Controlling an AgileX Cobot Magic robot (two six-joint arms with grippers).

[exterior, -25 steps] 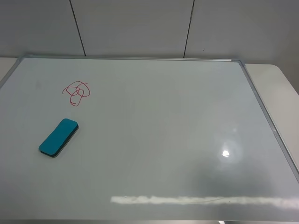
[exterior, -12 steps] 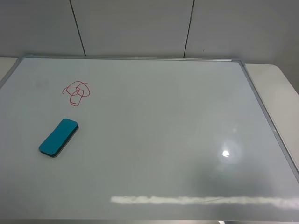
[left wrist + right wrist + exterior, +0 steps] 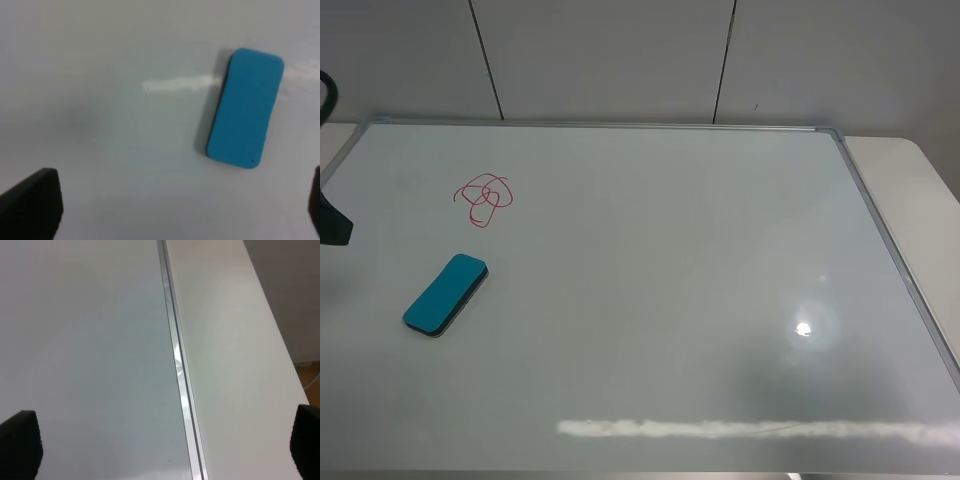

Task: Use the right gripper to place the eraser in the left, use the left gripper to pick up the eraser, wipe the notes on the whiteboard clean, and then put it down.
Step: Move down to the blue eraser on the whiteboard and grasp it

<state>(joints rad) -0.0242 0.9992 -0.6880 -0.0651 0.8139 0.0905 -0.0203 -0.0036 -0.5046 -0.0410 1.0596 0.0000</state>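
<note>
Lower left of the overhead frame: eraser (image 3: 445,294) flat on the whiteboard (image 3: 670,250), teal face up, long axis on a diagonal, nothing touching it. Just above it, toward upper left of that frame: notes (image 3: 485,199), red loops fully intact, near the eraser but clear of it. Left tool (image 3: 172,207) spread wide, empty, looking down on the eraser from above; eraser off-centre to the gap, not between the fingertips. Dark sliver (image 3: 332,225) at far left edge of overhead frame, probably the left arm, too cropped to confirm. Right tool (image 3: 162,442) also wide, empty, over the board's metal frame (image 3: 177,365) where it meets the table (image 3: 235,365); not visible overhead. Progress read: eraser already on the left side of the board, so the right-side placing looks done or not needed; can't say which. Pickup not started, no wipe, no put-down. Left to do, by judgement: centre left tool over eraser, descend, close across the short width, drag felt over the red loops, set down. Roughly first quarter of the job at best.
</note>
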